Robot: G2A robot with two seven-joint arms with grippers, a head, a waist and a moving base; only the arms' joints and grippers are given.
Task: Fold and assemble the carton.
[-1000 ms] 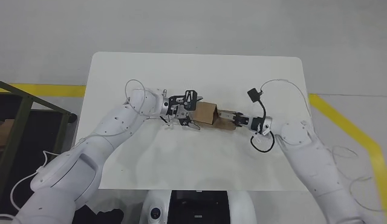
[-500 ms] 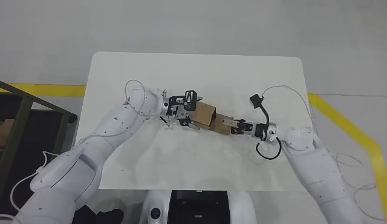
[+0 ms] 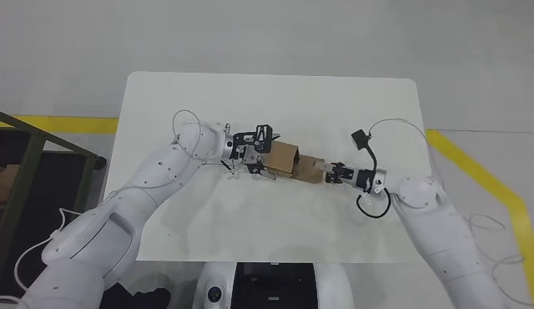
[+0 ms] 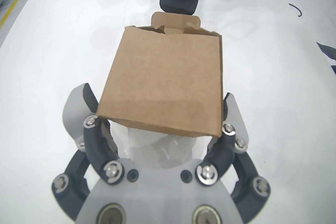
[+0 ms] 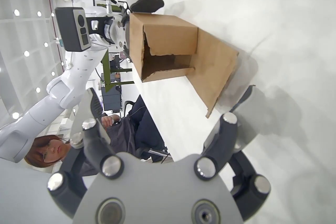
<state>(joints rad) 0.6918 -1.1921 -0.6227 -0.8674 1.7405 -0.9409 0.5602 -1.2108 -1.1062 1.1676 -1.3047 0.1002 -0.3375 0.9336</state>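
- One thing has changed in the last second: the right gripper (image 3: 335, 174), which was up against the open end of the brown corrugated cardboard carton (image 3: 285, 156), has backed off along the smooth white table (image 3: 209, 100) towards its own side, and its arm has drawn away with it.
- A small swing of the carton goes with that retreat, so its open end now slants slightly nearer the robot.
- For the task, I judge that the right arm has finished a press at that end and is pulling clear to line up again. The long outer flap (image 5: 215, 70) lies out flat on the table and the mouth is not closed (ragged inner tabs show inside it), so the tuck is yet to come.
- The right claw is spread wide and holds nothing. The flap's tip lies just ahead of it, not touching.
- The left gripper (image 4: 157, 97) is wide open around the carton's other end, with a finger beside each side wall, and does not clamp it.
- The carton lies on its side in the middle of the table, between the two grippers.
- Its long axis runs across the table from the left gripper to the right one, tilted a little towards the robot at the right end. The open mouth and flap point at the right gripper.
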